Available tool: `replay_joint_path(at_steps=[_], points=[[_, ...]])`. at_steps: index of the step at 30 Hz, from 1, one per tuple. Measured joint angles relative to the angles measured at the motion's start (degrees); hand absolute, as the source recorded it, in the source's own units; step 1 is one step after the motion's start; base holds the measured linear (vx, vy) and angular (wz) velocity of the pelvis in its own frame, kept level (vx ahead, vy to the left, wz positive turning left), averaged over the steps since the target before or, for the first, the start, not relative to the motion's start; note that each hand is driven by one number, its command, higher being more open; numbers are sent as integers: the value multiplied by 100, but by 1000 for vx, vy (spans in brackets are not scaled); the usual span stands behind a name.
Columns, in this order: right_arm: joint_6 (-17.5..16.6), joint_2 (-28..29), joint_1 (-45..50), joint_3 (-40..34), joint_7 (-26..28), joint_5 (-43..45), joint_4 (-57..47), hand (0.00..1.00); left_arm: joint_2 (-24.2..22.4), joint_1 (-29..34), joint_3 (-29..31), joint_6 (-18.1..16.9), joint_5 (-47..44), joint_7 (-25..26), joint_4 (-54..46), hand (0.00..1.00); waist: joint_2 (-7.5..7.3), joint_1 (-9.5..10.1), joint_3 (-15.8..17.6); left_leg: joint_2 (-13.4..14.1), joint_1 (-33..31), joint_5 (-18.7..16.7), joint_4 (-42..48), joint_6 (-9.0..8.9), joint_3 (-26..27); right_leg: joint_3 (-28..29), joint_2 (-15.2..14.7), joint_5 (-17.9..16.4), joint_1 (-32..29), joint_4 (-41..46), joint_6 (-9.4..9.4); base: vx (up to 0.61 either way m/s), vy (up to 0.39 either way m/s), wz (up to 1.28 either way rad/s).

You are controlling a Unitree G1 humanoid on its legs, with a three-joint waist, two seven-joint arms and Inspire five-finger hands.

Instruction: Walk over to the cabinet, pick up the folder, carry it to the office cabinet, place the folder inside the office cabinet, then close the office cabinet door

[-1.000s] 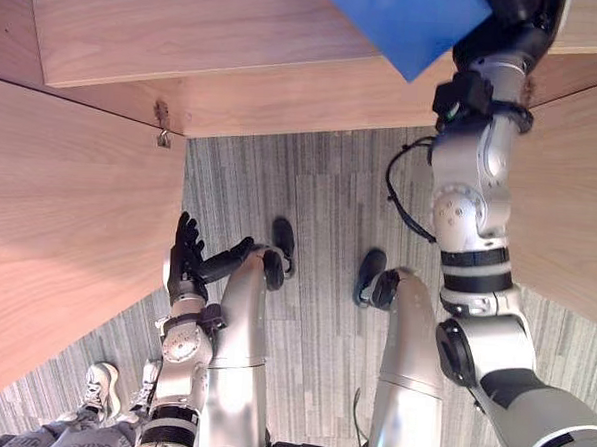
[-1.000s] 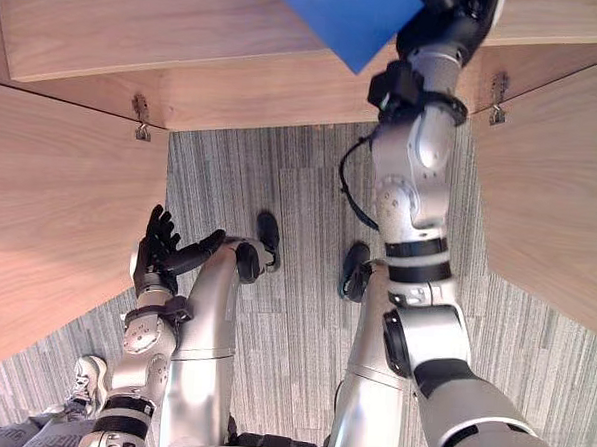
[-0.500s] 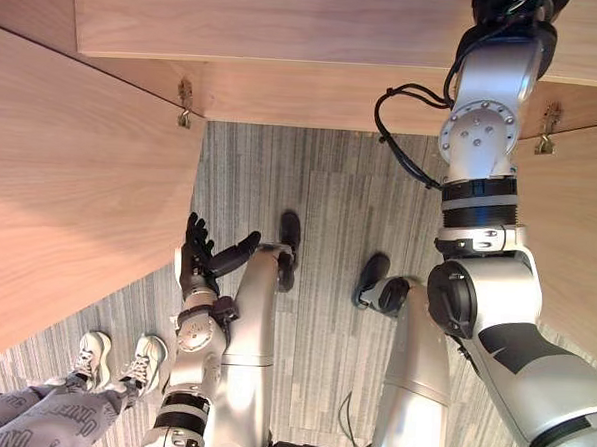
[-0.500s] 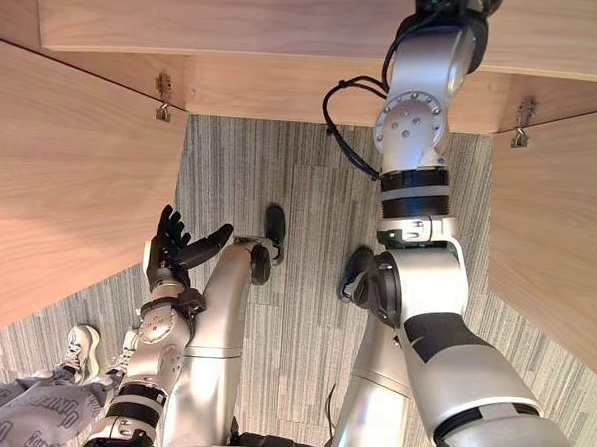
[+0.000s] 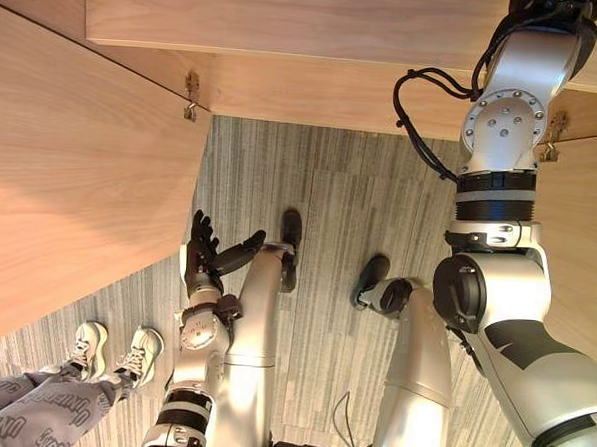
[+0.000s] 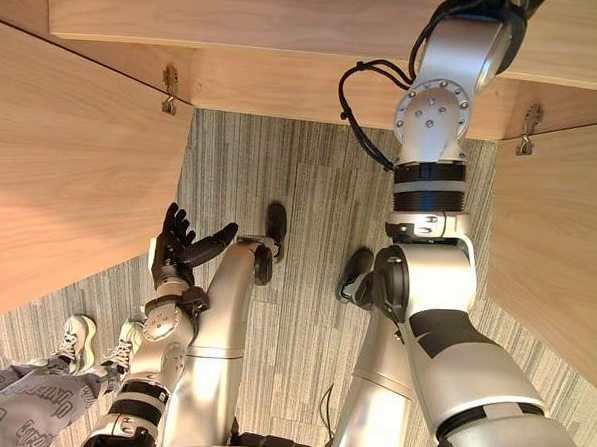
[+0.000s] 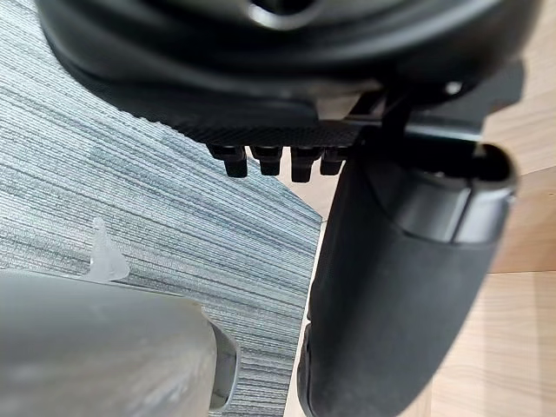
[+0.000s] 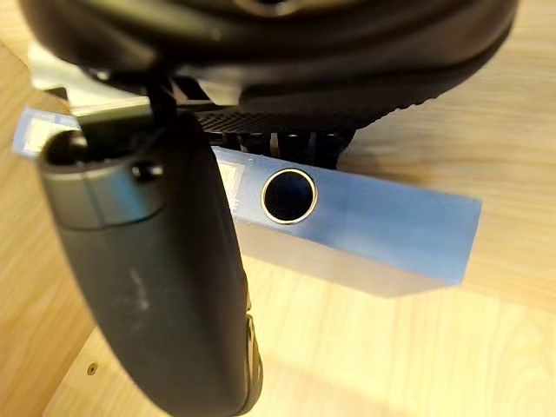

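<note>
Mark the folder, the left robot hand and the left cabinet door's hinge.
folder (image 8: 382, 234): right wrist view, on its blue spine.
left robot hand (image 5: 200, 264): left eye view, on its palm.
hinge (image 5: 192, 88): left eye view, on its metal plate.

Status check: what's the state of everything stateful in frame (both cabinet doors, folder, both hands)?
left cabinet door, open, swung outward.
right cabinet door, open, swung outward.
folder, resting on the wooden shelf, spine toward the right hand.
right hand, right at the folder; grip unclear.
left hand, open, empty, hanging low.
</note>
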Motion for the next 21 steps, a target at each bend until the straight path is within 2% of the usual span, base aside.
replay_joint_path(at_steps=[7,10,12,17,21], points=[[64,-5,279,337,23,-437,-368,100,52,-43,4,53,-2,8,51,100,-3,-27,-2,48,73,-32,26,-33,26,13,32,4,70,10,-7,-10,0,-1],[310,-199,755,819,176,-911,-760,100,108,-48,5,70,-2,7,114,100,-28,-75,-20,79,124,-50,-5,-46,36,11,63,15,117,-42,-24,-10,-2,-4],[503,-428,1022,1109,379,-1348,-916,100,162,-43,4,89,-1,-1,160,100,-30,-142,-56,88,124,-43,-39,-34,55,6,73,29,119,-91,-37,0,0,0],[723,-1056,1610,1523,803,-1623,-1224,100,241,-21,20,95,-35,-19,198,100,-69,-216,-91,123,130,-14,-77,13,79,-12,91,44,147,-178,-36,0,0,0],[1002,-2020,2254,2244,1441,-2071,-1555,100,263,94,205,95,-251,-119,229,100,-89,-376,-101,168,182,-13,-126,17,148,-43,90,53,225,-257,-20,0,0,0]])
